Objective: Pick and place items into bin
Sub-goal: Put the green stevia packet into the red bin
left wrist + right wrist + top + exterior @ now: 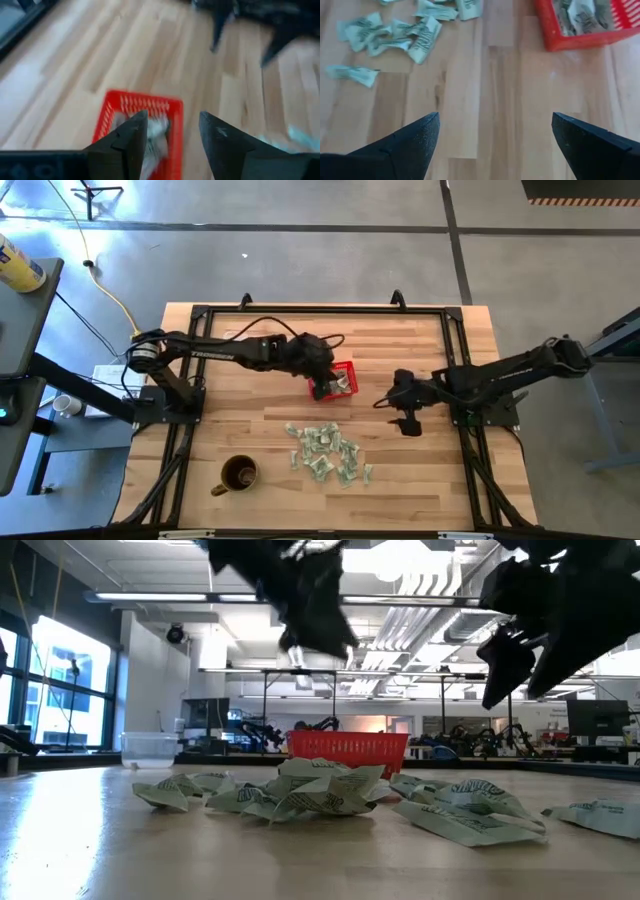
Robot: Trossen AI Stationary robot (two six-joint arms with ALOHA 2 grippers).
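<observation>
Packets, foreground: pale green-and-white wrinkly packets lie loose on the counter nearest the low camera; seen from above, the heap sits between the brown mug and the right arm, near the front edge; some packets touch or overlap, others lie a little apart
Counter: pale wooden planks inside a dark frame; both arms reach in from its sides
Red basket: small rectangular basket with mesh-like walls, standing upright on the counter behind the heap, apart from it; several packets already lie inside it
Left tool: left tool hangs above the basket; in the left wrist view its two dark fingers stand parted with a clear gap, and nothing is between them; the basket shows directly beyond them with pale packets inside
Right tool: right tool hovers over bare counter to the right of the heap, well clear of the basket; in the right wrist view its fingers stand wide apart with only wood between them; it holds nothing
Brown mug: stands on the counter at the front left, handle pointing toward the counter's front-left corner; apart from the heap
Clear container: pale see-through tub at the far left in the low view
</observation>
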